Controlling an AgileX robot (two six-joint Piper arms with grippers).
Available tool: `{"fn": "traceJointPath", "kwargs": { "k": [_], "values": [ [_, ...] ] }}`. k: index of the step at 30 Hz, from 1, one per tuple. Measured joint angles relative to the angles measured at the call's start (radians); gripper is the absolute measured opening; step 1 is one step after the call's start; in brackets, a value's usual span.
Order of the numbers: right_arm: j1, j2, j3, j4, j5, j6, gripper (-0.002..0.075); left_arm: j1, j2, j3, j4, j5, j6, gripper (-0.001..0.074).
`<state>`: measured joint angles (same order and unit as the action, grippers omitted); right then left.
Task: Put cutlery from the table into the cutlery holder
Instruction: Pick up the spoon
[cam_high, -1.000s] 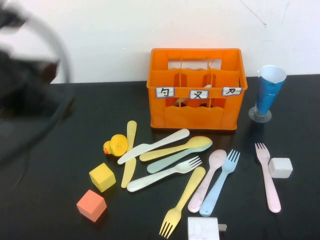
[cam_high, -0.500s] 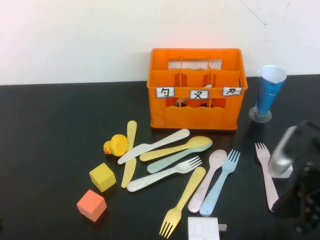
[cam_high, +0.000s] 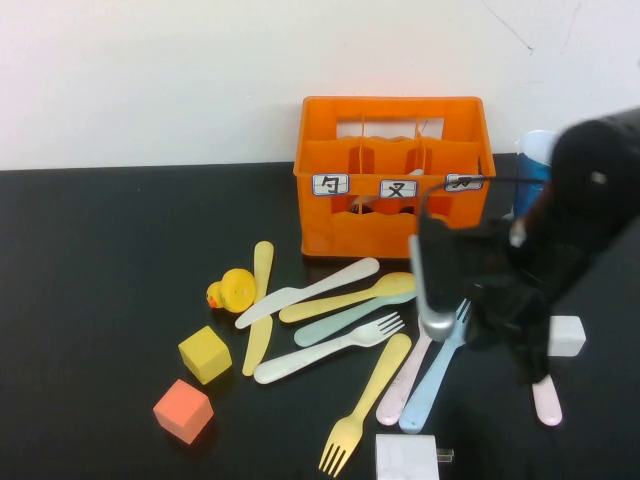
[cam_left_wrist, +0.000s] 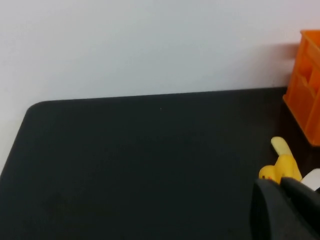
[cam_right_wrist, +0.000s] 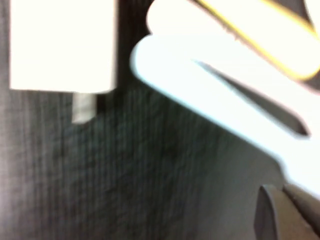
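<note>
Right claw (cam_high: 500, 335): positioned low over the pale blue plastic fork (cam_high: 438, 372) and pink plastic fork (cam_high: 546, 400) on the matte black tabletop (cam_high: 100, 260); fully shut, holding nothing. Left claw (cam_left_wrist: 287, 210): likewise fully shut, holding nothing. Orange three-compartment plastic crate (cam_high: 392, 180): behind the scattered cutlery.

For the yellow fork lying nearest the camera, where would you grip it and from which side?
Probably mid-handle, from straight above: the yellow fork lies flat on the table and only its upper end nears the pink spoon. The right gripper hovers beside it; the left gripper stays away from the duck.
</note>
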<state>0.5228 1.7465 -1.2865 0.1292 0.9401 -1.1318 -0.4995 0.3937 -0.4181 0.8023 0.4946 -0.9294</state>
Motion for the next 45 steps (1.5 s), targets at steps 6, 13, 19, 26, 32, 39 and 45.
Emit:
{"fn": "traceJointPath", "kwargs": {
  "k": [6,13,19,26,32,39,45],
  "values": [
    [0.031,0.125,-0.111,-0.001,-0.009,-0.095,-0.0003,0.000,0.000,0.002,0.017,0.000,-0.054,0.0000],
    [0.053,0.219,-0.129,0.007,-0.055,-0.150,-0.0003,0.000,0.000,0.027,0.072,-0.018,-0.152,0.0000],
    [0.087,0.230,-0.133,-0.052,-0.040,-0.266,0.0006,0.000,0.000,0.029,0.098,-0.023,-0.182,0.0000],
    [0.120,0.230,-0.138,-0.067,-0.028,-0.352,0.0095,0.000,0.000,0.045,0.137,-0.029,-0.233,0.0000],
    [0.120,0.232,-0.138,-0.029,-0.026,-0.367,0.0221,0.000,0.000,0.049,0.161,-0.029,-0.270,0.0000],
    [0.120,0.232,-0.138,0.002,-0.027,-0.394,0.0246,0.000,0.000,0.049,0.165,-0.029,-0.281,0.0000],
    [0.120,0.232,-0.138,0.008,-0.006,-0.374,0.0249,0.000,0.000,0.049,0.208,-0.029,-0.281,0.0000]
  ]
}}
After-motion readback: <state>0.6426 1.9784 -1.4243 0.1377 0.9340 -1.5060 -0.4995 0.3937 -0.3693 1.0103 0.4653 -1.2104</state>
